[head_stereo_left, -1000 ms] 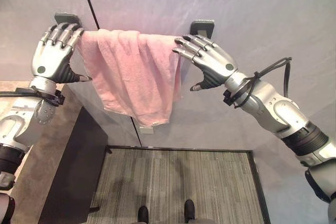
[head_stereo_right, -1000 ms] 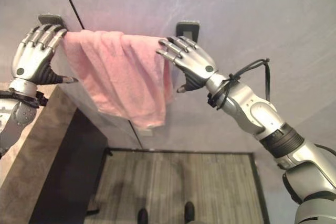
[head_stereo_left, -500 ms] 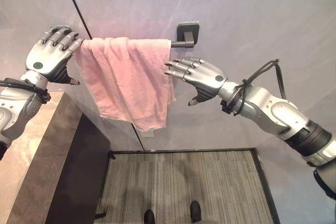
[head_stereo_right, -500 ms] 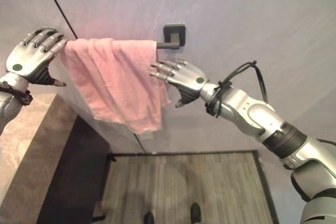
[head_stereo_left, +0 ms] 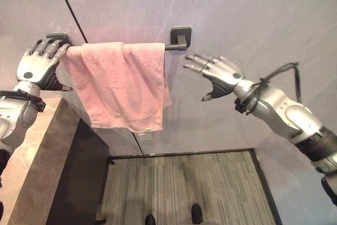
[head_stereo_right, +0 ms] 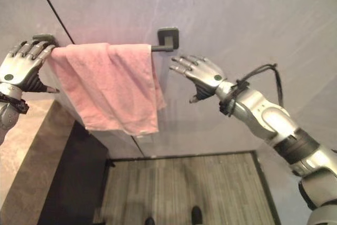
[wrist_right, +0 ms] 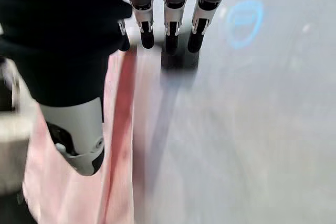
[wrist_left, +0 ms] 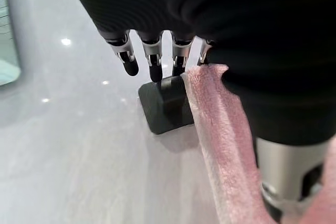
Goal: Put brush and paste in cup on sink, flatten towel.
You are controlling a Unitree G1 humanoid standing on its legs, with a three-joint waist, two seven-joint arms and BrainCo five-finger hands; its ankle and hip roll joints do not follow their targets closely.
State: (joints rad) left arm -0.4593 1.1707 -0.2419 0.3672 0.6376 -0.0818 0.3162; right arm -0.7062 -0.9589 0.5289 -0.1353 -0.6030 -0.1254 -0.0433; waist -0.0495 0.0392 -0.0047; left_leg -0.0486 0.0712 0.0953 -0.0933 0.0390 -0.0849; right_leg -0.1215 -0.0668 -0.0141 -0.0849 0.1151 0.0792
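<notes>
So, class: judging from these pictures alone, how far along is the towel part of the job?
Done: the pink towel hangs spread along most of the bar, between its two wall brackets.
In hand: the left hand rests at the towel's left end by the bracket; the right hand is open, clear of the cloth.
Left: the towel's lower edge hangs uneven, with a fold near its right side. No brush, paste or cup in sight.
</notes>
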